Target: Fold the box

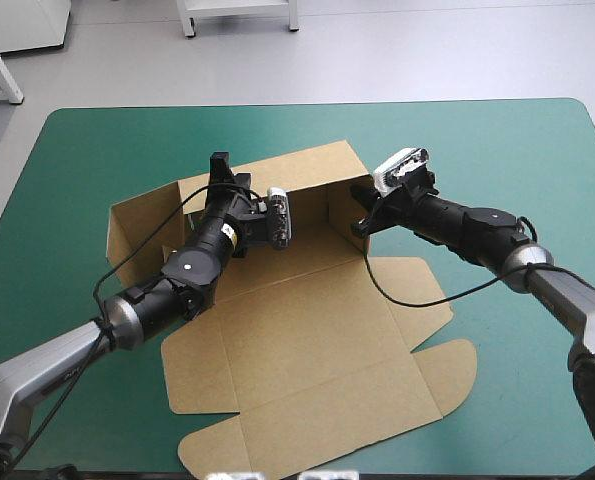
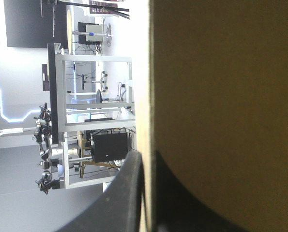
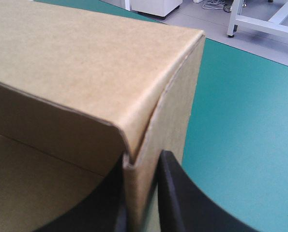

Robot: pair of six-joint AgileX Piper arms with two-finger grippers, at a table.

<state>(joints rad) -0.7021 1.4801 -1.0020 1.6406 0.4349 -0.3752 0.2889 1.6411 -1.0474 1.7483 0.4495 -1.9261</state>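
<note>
The left gripper [image 1: 220,180], at about eleven o'clock from the sheet's middle, is pinching an upright panel of the brown box [image 1: 317,340] near its far-left corner. In its wrist view the board's edge is running straight between the two black fingers [image 2: 127,193], which are all but closed on it. The box is lying in the middle of the table [image 1: 77,160]. Its half toward twelve o'clock is standing up as walls, while the half toward six o'clock is lying flat with its flaps spread on the teal-green cover. At about one o'clock the right gripper [image 1: 363,208] is closing on the raised right wall beside the far-right corner. Its wrist view is showing that wall's edge between its closing fingers [image 3: 170,193], with the folded corner rising just ahead of them.
</note>
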